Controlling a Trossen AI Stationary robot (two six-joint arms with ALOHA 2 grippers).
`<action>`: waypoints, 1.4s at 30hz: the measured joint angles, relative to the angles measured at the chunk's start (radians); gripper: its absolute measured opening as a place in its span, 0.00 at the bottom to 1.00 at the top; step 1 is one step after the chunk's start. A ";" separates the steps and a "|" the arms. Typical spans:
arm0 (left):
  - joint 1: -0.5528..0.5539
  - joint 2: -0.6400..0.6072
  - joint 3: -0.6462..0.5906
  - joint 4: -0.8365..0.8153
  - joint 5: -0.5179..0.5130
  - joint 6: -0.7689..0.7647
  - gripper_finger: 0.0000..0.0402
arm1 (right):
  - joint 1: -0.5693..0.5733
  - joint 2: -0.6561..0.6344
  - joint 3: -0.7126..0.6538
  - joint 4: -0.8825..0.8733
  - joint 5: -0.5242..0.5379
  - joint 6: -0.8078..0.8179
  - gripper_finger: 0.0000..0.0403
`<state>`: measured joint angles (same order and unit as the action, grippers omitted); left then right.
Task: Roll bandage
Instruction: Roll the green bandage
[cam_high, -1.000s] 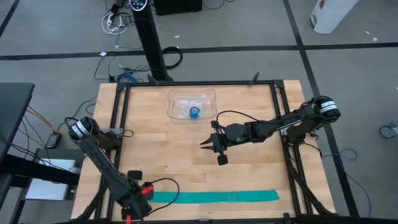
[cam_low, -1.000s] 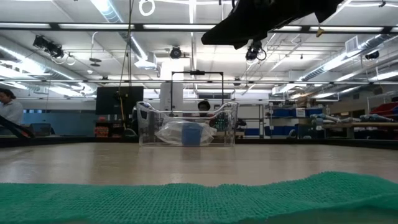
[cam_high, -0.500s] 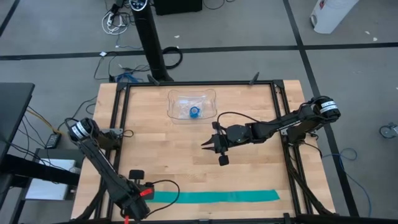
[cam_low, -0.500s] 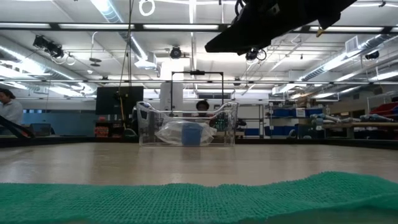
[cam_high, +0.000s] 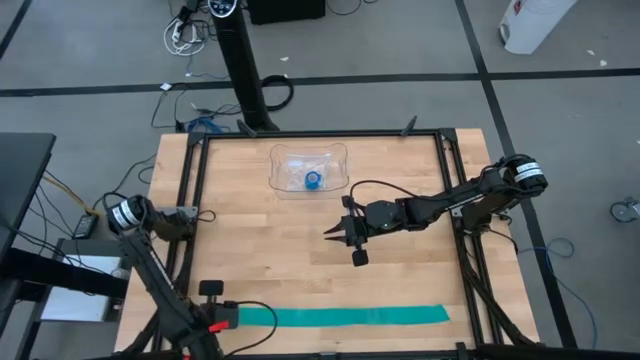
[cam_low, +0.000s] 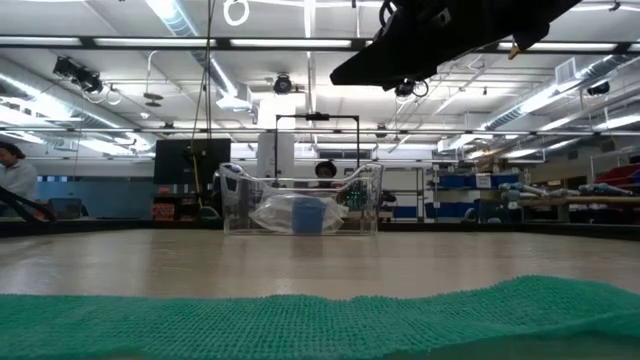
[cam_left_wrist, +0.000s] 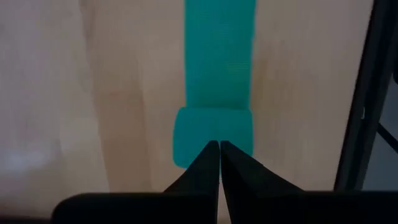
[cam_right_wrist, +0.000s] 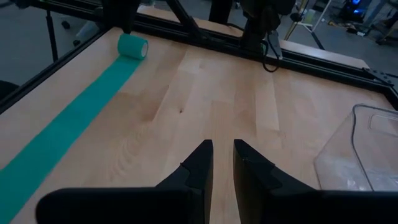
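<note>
The left gripper (cam_left_wrist: 219, 144), jaws closed, sits at the small rolled end of the bandage (cam_high: 350, 316). The right gripper (cam_right_wrist: 222, 149) waits mid-surface, jaws slightly apart, holding nothing. Next, I think, the roll must be pushed along the flat strip.

- Bandage (cam_high: 345, 316): teal-green, woven mesh texture.
- Bench (cam_high: 260, 240): pale wood planks, black frame.
- Tray (cam_high: 290, 160): clear.
- Small roll (cam_high: 313, 180): bright blue.
- Claws: black.
</note>
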<state>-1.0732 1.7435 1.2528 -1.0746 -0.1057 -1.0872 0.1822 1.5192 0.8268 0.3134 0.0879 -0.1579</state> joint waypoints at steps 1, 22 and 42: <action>-0.013 -0.007 0.000 0.002 -0.014 -0.021 0.06 | 0.000 0.000 0.000 0.000 0.000 0.003 0.13; -0.085 -0.014 -0.001 -0.012 -0.118 -0.186 0.06 | 0.000 0.000 0.000 0.018 -0.003 -0.001 0.13; -0.086 -0.037 -0.120 0.127 -0.125 -0.232 0.06 | 0.000 0.000 0.000 0.023 -0.006 0.000 0.13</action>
<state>-1.1587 1.7063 1.1327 -0.9471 -0.2308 -1.3191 0.1818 1.5192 0.8268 0.3366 0.0814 -0.1581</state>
